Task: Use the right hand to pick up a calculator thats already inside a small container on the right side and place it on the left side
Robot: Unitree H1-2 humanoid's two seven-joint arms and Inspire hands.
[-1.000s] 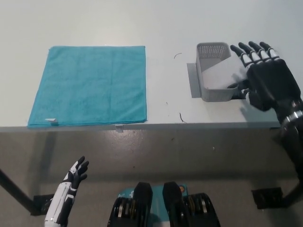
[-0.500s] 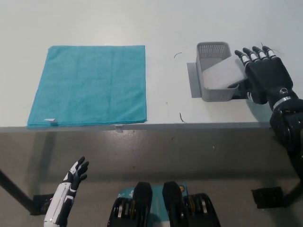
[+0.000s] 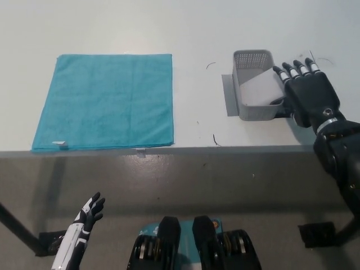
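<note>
A small grey perforated container (image 3: 253,60) stands on the right of the white table. Inside it a white calculator (image 3: 257,89) leans tilted, its upper end toward the right wall. My black right hand (image 3: 307,93) is open, fingers spread and pointing away, right beside the container's right wall; its thumb is at the container's near right corner. It holds nothing. My white left hand (image 3: 89,213) hangs below the table edge at the lower left, fingers apart and empty.
A teal cloth (image 3: 107,101) lies flat on the left half of the table. A grey flat base (image 3: 229,95) juts out left of the container. The table's front edge (image 3: 169,151) runs across the middle of the picture.
My right hand has drawn nearer and slightly left, closing in on the container's right wall. The calculator is still tilted inside the container. My left hand has hardly moved.
</note>
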